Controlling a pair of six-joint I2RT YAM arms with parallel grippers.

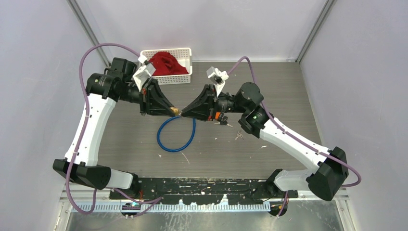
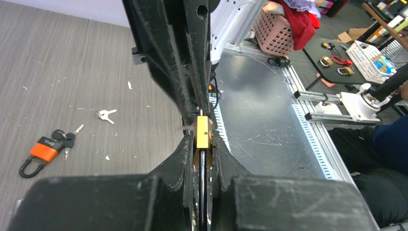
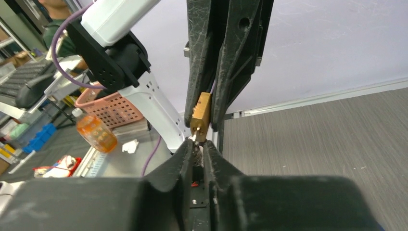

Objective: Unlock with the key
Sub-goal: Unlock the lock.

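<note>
A brass padlock [image 1: 176,111] hangs above the table between the two arms. My left gripper [image 2: 202,140] is shut on the padlock [image 2: 202,131], and a dark shackle runs back between its fingers. My right gripper [image 3: 197,146] meets it head-on from the other side. It is shut on a small silver key [image 3: 197,139] whose tip sits at the bottom face of the padlock [image 3: 201,112]. In the top view, the padlock sits between the tips of the left gripper [image 1: 171,110] and the right gripper [image 1: 184,113]. How deep the key sits is hidden.
A blue cable loop [image 1: 166,144] lies on the table under the grippers. A white basket [image 1: 185,51] with a red cloth stands at the back. An orange padlock with keys [image 2: 43,150] and a loose key pair [image 2: 106,115] lie on the table.
</note>
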